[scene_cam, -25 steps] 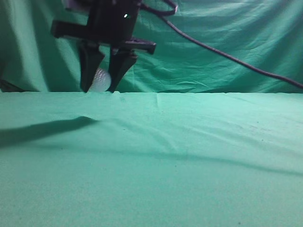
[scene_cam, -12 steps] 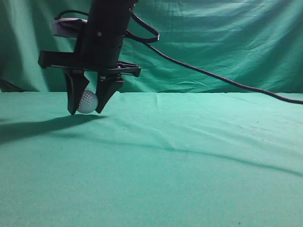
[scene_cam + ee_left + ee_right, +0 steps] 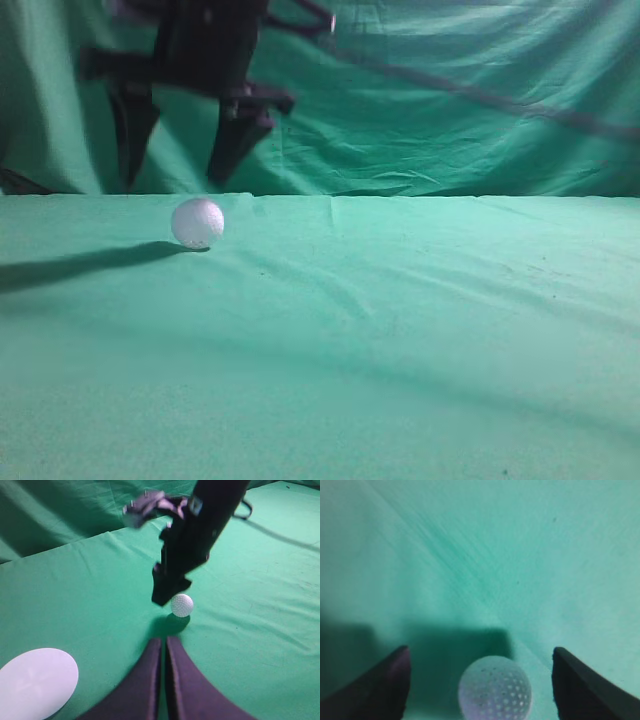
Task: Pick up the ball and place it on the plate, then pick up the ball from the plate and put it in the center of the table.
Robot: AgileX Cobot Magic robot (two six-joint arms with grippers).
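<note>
- The ball (image 3: pixel 197 222) sits on the green tabletop (image 3: pixel 400 330), left of the middle in the exterior view, with nothing touching it.
- Above it hangs the right hand (image 3: pixel 172 150), blurred, its two dark fingers spread wide and clear of the ball.
- From the right wrist view, the ball (image 3: pixel 495 688) lies low in the picture between the two fingertips (image 3: pixel 380 687), with open cloth on either side; that hand (image 3: pixel 480 685) is plainly open and empty.
- A dark shadow pools on the cloth just behind the ball in that view.
- Over to the left wrist view: the left hand (image 3: pixel 163 652) points toward the ball, its two dark fingers pressed almost together with only a thin slit between them, so it is closed and gripping nothing.
- In that same view the ball (image 3: pixel 182 605) rests on the cloth beyond those fingertips, with the right arm (image 3: pixel 200 530) standing over it and one of its fingers just beside the ball.
- A white plate (image 3: pixel 36 682) lies on the tabletop at the lower left of the left wrist view, well apart from the ball and bare.
- A black cable (image 3: pixel 500 100) trails from the right arm across the green backdrop curtain (image 3: pixel 450 60).
- In the exterior view a long shadow (image 3: pixel 90 265) stretches left from the ball across the cloth.
</note>
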